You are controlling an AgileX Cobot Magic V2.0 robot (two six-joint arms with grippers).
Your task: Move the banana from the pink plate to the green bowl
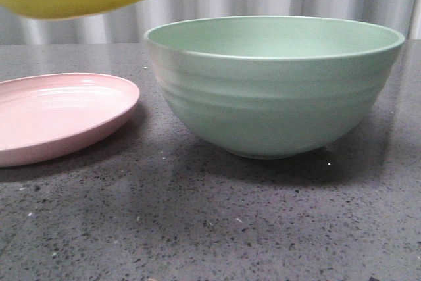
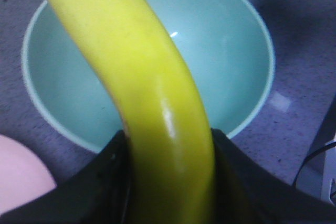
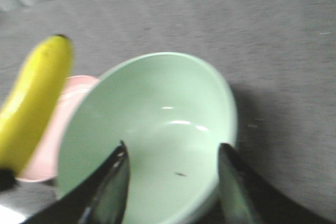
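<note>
Left gripper [image 2: 170, 182] clamps the curved yellow banana [image 2: 142, 93] above the ridged mint-green bowl [image 2: 220, 56] — right gripper [image 3: 173, 182] fingers apart — pale pink plate [image 1: 59, 116] at frame left

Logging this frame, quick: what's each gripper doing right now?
Left gripper: shut on the banana, above the green bowl.
Right gripper: open, holding nothing.
</note>
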